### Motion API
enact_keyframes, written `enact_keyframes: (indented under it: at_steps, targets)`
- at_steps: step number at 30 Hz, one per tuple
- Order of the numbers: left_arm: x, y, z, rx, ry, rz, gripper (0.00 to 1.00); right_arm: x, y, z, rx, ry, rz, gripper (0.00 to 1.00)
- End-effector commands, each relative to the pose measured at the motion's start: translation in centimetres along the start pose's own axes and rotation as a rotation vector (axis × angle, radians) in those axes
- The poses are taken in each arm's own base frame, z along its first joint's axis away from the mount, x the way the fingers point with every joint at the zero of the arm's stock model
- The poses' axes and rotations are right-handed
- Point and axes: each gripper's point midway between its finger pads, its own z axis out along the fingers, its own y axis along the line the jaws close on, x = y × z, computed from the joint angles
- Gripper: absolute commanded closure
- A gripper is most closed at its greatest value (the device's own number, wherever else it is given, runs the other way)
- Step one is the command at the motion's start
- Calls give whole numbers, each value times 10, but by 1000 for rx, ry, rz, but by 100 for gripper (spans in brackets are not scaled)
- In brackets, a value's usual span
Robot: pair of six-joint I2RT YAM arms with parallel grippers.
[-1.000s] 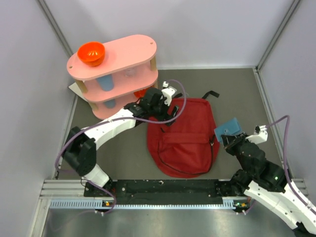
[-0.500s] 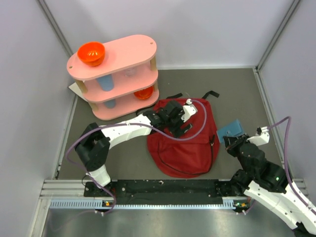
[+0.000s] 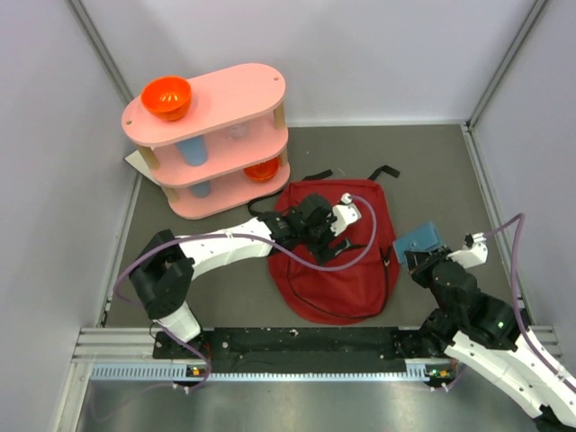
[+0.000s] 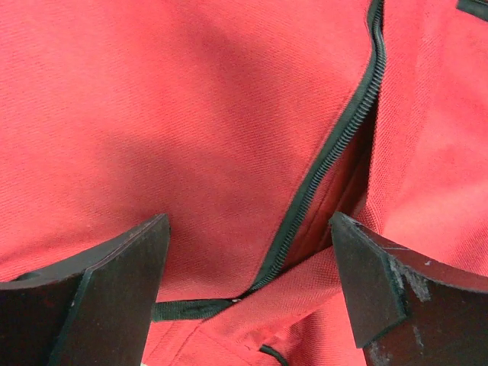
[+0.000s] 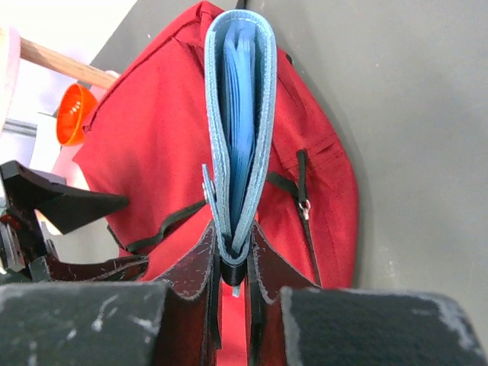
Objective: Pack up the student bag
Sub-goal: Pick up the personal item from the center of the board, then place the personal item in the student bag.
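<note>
Two arms work over one big dark red student bag (image 3: 337, 270), which lies flat mid-table between them, its black straps toward the back wall. Within the last second the left gripper (image 4: 248, 252) has swung from the bag's shelf-side corner to its middle. It now hangs with jaws apart astride the black zip (image 4: 338, 145), I'd guess to open the bag wider. The right gripper (image 5: 232, 263) waits at the bag's right edge, clamped on a blue folder (image 5: 240, 114), hardly shifted. The pink shelf (image 3: 220, 99) stands back-left with an orange bowl (image 3: 166, 97) on top, close beside the bag. That zip, already open, leaves a gap into the bag.
</note>
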Motion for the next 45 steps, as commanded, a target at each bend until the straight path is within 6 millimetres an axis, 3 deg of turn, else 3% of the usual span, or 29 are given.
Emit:
enact_keyframes:
  at_steps: [1, 6, 11, 17, 22, 26, 41, 45]
  targets:
    - [19, -35, -9, 122, 47, -4, 10, -1, 3, 0, -12, -10, 33, 96]
    - [24, -36, -6, 101, 57, -12, 11, 3, 0, 2, -7, -1, 36, 95]
    - [24, -7, 10, -78, 84, -57, 13, 4, 0, 3, -7, 2, 38, 94]
    - [26, 23, 21, -260, 85, -88, 35, 4, 1, 2, -10, 4, 33, 93]
    - [24, 35, 12, -338, 42, -99, 62, 5, 0, 3, -7, 6, 32, 92]
    - [18, 43, 0, -383, 3, -116, 72, 5, 0, 3, -7, 6, 36, 91]
    - [-39, 61, -35, -459, -136, -115, 85, 15, 9, 6, -40, 47, 30, 91]
    - [-49, 63, -37, -460, -147, -100, 93, 25, 23, 9, -90, 91, 28, 91]
